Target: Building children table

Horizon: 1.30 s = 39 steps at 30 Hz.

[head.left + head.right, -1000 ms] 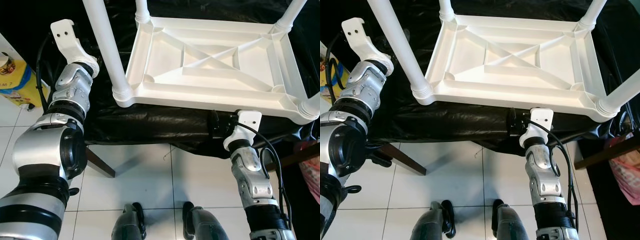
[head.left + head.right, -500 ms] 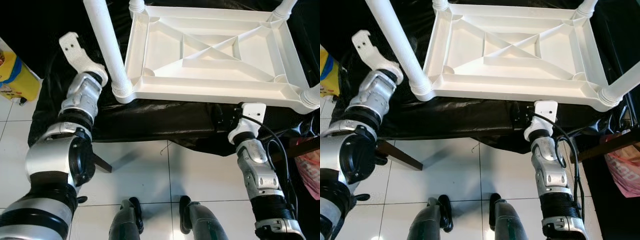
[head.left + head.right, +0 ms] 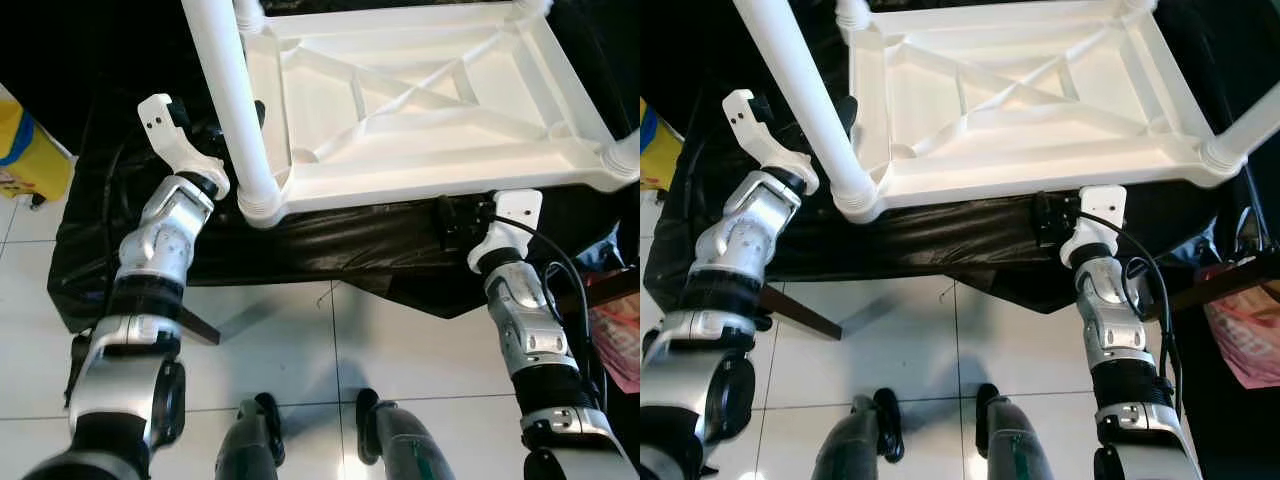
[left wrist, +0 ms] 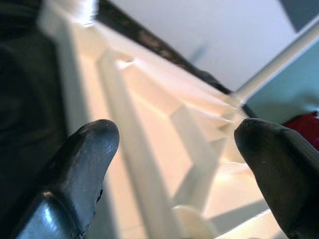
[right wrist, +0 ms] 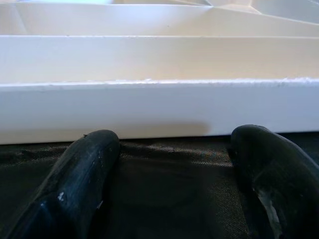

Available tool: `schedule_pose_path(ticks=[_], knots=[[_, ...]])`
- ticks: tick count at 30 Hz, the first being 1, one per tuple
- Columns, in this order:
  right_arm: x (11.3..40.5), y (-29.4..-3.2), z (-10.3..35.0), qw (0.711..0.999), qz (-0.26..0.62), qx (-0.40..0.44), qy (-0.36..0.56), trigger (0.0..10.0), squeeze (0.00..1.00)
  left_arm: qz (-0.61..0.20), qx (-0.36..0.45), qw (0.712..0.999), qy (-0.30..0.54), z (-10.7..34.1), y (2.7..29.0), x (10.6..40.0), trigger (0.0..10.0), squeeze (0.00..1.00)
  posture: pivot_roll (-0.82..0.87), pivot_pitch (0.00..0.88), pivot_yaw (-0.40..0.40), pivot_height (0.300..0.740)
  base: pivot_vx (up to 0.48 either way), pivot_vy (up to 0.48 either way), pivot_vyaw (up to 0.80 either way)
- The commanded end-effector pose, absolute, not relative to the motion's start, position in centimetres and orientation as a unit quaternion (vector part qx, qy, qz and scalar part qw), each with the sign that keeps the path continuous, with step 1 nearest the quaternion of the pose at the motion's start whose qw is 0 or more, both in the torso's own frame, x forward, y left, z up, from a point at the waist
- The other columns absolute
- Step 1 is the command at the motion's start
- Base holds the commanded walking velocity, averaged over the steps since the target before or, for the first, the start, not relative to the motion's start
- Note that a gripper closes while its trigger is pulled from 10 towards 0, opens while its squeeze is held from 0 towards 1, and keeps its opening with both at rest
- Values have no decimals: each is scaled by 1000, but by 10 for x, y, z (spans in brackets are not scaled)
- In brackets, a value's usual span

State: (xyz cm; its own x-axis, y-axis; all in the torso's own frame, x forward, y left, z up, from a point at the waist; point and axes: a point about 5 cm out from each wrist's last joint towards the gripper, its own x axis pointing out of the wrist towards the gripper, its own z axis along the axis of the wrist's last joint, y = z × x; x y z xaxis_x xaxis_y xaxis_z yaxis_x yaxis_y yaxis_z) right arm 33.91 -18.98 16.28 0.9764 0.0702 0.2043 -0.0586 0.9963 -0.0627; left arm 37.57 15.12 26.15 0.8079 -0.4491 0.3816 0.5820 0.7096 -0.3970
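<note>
The upturned white plastic children's table [image 3: 420, 90] lies just ahead of both spread-fingered grippers on the black-draped surface [image 3: 330, 240], left gripper [image 4: 174, 144] seemingly by its corner leg [image 3: 232, 100], right gripper [image 5: 169, 164] facing its rim, so turn the table.

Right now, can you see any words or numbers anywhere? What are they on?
No text can be read.
The yellow and blue object on the floor at the robot's left: small print shows near the bottom of its visible part, but it can't be read.
The upside-down white table, its legs and the black sheet under it: no words, numbers or signs.
</note>
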Motion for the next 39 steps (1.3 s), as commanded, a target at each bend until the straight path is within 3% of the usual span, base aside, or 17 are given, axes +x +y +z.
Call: schedule_pose_path(ticks=[1,5,17,24,28,35,39], knots=[[337,-186,140,997,48,-30,-53,10000,0,-665,-171,692,-225,274,118,331,10000,0,-77,285,-8,740,0,0,0],[344,-182,140,996,69,-39,-48,10000,0,-673,-180,675,-242,280,107,313,10000,0,-76,265,-1,740,0,0,0],[361,-170,142,994,92,-48,-46,10000,0,-663,-244,665,-242,271,78,276,10000,0,-45,215,14,740,0,0,0],[366,-167,143,993,98,-52,-44,10000,0,-659,-263,664,-237,270,68,268,10000,0,-35,201,23,740,0,0,0],[379,-151,148,991,113,-56,-34,10000,0,-643,-288,668,-240,270,44,260,10000,0,-23,187,36,740,0,0,0],[384,-133,148,992,120,-38,-28,10000,0,-640,-300,666,-239,273,30,256,10000,0,-9,174,37,740,0,0,0],[385,-128,148,993,110,-33,-30,10000,0,-627,-291,681,-243,272,28,259,10000,0,-6,171,38,740,0,0,0]])
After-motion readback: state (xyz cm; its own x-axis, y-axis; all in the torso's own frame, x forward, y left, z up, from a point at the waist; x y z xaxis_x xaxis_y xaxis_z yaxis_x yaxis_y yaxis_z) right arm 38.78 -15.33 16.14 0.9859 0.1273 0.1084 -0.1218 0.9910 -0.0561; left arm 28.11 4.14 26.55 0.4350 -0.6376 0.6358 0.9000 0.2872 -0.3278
